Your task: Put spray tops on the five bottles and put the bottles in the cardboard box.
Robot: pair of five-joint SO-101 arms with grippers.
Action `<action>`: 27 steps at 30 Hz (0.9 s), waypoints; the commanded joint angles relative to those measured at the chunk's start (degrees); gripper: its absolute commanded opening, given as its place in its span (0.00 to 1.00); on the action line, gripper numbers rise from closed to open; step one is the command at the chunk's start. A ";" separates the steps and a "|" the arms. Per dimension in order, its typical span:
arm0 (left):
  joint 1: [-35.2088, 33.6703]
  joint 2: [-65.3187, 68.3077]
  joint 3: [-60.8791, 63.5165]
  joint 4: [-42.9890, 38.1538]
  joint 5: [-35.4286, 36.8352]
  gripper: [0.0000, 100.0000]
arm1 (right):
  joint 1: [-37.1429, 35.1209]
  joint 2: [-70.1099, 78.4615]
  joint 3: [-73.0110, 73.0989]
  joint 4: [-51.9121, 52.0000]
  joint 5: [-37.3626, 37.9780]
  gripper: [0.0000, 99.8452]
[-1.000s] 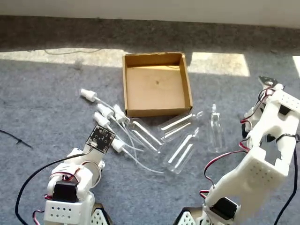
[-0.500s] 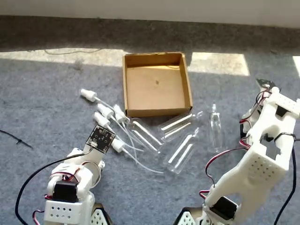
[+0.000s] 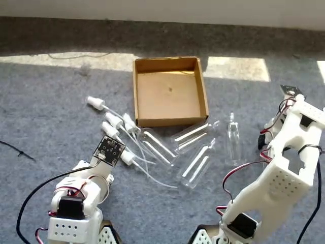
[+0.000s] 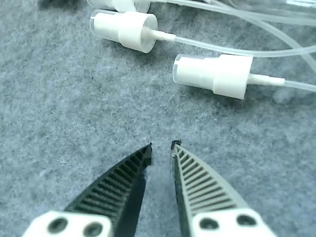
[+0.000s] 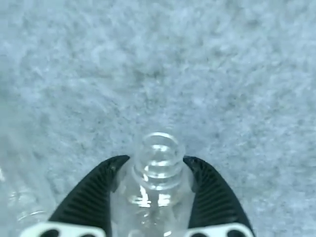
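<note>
My right gripper point(image 5: 157, 160) is shut on a clear bottle point(image 5: 158, 177), whose open threaded neck sticks out between the black fingers above grey carpet. In the high view the right arm point(image 3: 289, 152) stands at the right edge. Several more clear bottles lie in front of the cardboard box point(image 3: 203, 86), one point(image 3: 233, 140) apart to the right and others point(image 3: 190, 136) side by side. White spray tops point(image 3: 114, 121) with long tubes lie left of them. My left gripper point(image 4: 162, 145) points down at bare carpet, partly open and holding nothing, a short way from two spray tops point(image 4: 212, 74).
The box is open and holds nothing. A black cable tie point(image 3: 18, 151) lies on the carpet at the far left. The left arm point(image 3: 84, 195) sits at the near left. Bare carpet stretches between the box and the right arm.
The right arm's wrist has shifted slightly, first nearer and then back to the right. The left arm and the loose bottles and spray tops have not moved.
</note>
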 commanded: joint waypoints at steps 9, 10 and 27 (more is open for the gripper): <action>-5.41 -0.48 0.04 -6.07 -0.35 0.08 | -7.52 -37.85 3.74 2.42 -6.42 0.00; -6.55 -0.48 -0.92 -6.95 -0.35 0.08 | -8.66 -41.54 5.85 1.36 -6.86 0.00; -19.12 29.14 -42.33 -1.23 -7.03 0.08 | -27.91 -81.63 50.51 -20.88 -15.65 0.01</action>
